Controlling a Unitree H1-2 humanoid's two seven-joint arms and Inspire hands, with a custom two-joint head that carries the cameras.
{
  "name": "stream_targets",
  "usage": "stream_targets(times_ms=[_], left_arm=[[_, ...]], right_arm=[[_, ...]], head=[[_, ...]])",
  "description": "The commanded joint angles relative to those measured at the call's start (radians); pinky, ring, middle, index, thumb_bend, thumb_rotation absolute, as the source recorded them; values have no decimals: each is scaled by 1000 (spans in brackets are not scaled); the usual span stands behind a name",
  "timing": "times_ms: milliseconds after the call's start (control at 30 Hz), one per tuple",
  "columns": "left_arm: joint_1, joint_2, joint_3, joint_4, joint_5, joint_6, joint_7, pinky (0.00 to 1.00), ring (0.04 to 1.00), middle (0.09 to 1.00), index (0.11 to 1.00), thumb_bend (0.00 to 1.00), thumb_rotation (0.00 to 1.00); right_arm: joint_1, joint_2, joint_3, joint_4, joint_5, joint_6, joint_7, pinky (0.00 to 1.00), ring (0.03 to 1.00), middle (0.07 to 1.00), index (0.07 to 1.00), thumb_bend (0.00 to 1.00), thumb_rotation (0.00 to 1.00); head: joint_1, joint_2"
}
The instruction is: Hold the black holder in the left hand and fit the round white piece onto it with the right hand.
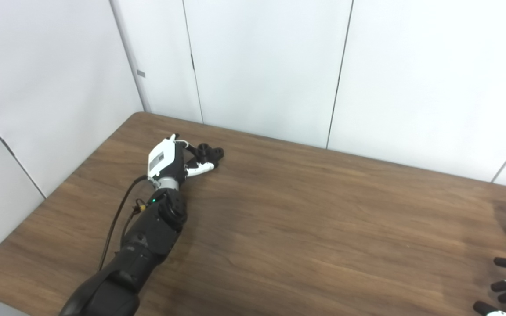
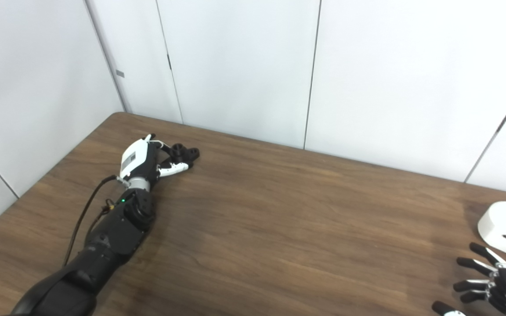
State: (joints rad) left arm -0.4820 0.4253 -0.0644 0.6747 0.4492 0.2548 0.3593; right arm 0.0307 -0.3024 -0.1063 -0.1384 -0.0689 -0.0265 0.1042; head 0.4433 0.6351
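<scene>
The black holder (image 1: 211, 152) lies on the brown table (image 1: 305, 219) near its far left corner. My left hand (image 1: 171, 158) reaches it, with fingers above it and the white thumb just below it. The fingers are curled around the holder, and it rests on the table. The round white piece (image 2: 505, 228), a thick disc with holes, lies at the table's right edge. My right hand (image 2: 490, 281) is open with fingers spread, a little in front of the white piece and apart from it. It is cut off by the picture's corner.
White wall panels (image 1: 262, 66) stand close behind the table's far edge and along its left side. A black cable (image 1: 114, 219) runs along my left forearm.
</scene>
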Motion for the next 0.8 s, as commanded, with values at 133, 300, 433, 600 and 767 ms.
stream_targets(times_ms=[133,300,433,600,767], left_arm=[[47,-14,-22,49,-3,51,-52,1000,1000,963,495,519,75],[47,-14,-22,49,-3,51,-52,1000,1000,963,495,519,75],[47,-14,-22,49,-3,51,-52,1000,1000,963,495,519,75],[47,-14,-22,49,-3,51,-52,1000,1000,963,495,519,75],[47,-14,-22,49,-3,51,-52,1000,1000,963,495,519,75]], right_arm=[[-17,-23,-12,-40,7,-16,2,444,539,730,837,660,63],[-17,-23,-12,-40,7,-16,2,444,539,730,837,660,63],[-17,-23,-12,-40,7,-16,2,444,539,730,837,660,63],[-17,-23,-12,-40,7,-16,2,444,539,730,837,660,63],[-17,-23,-12,-40,7,-16,2,444,539,730,837,660,63]], head=[[-1,1],[-1,1],[-1,1],[-1,1],[-1,1]])
